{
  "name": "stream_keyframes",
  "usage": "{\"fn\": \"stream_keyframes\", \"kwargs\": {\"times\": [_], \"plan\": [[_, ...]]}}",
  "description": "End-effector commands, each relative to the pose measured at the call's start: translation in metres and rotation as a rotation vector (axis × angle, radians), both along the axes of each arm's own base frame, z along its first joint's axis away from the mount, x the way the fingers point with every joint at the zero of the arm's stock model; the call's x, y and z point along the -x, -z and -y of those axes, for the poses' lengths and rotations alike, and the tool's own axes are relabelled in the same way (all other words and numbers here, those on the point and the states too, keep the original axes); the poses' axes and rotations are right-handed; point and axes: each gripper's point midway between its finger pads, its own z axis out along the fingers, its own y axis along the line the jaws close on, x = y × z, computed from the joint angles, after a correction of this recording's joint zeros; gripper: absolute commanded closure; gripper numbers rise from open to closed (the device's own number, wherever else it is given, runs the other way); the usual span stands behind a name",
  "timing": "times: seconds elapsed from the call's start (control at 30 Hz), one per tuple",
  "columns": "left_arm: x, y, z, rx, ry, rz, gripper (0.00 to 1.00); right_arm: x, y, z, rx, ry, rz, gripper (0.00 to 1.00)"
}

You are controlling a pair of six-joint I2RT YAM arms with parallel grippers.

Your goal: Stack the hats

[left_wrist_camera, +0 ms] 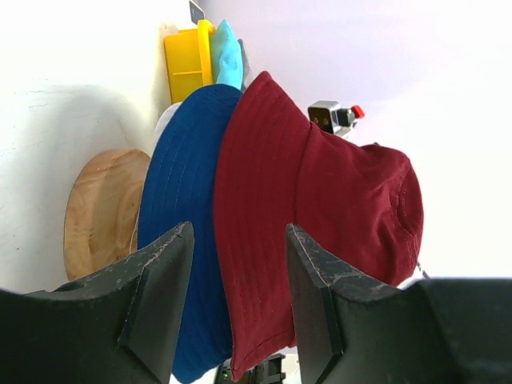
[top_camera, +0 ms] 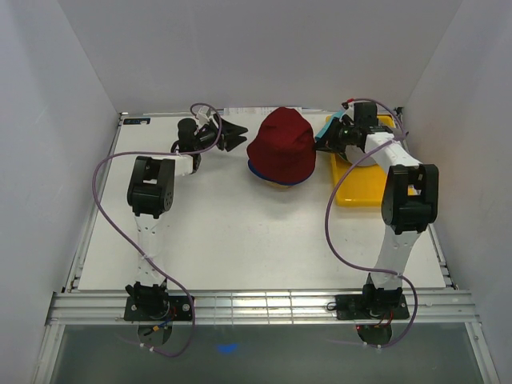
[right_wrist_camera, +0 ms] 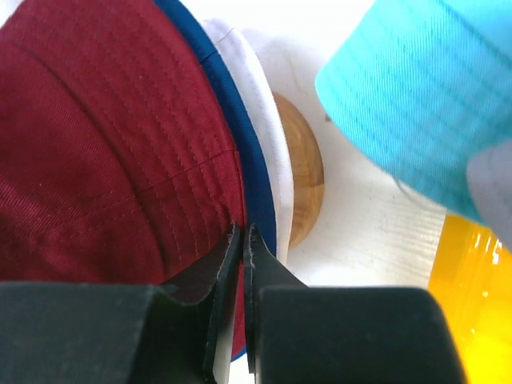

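Three are stacked on the wooden mushroom-shaped stand (left_wrist_camera: 100, 208): dark red fabric bucket hat (top_camera: 282, 142) over the royal blue one (left_wrist_camera: 180, 200) over the light grey one (right_wrist_camera: 252, 104). The teal fabric bucket hat (right_wrist_camera: 408, 96) sits in the yellow plastic tray (top_camera: 360, 188). It looks light and floppy, so I'd pinch the brim. The right gripper (right_wrist_camera: 242, 232) is closed at the red brim's edge, with the teal hat just beside it. The left gripper (left_wrist_camera: 240, 230) stands part open and empty on the stack's far side.
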Motion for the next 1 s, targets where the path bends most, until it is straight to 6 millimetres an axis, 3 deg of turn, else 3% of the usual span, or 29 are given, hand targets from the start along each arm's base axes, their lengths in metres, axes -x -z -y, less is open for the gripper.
{"fn": "stream_keyframes", "kwargs": {"times": [0.0,0.3,0.53,0.97], "plan": [[0.003,-0.025,0.002,0.006,0.03,0.07,0.41,-0.014,-0.01,0.0,0.005,-0.011,0.033,0.92],[0.027,-0.022,-0.001,0.009,0.048,0.042,0.41,-0.024,-0.007,-0.005,-0.016,-0.033,0.033,0.92],[0.047,-0.03,-0.003,0.051,0.062,0.041,0.4,-0.031,-0.006,-0.007,-0.027,-0.044,0.034,0.92],[0.057,-0.061,-0.007,0.121,0.063,0.066,0.4,-0.035,-0.008,-0.009,-0.032,-0.052,0.043,0.92]]}}
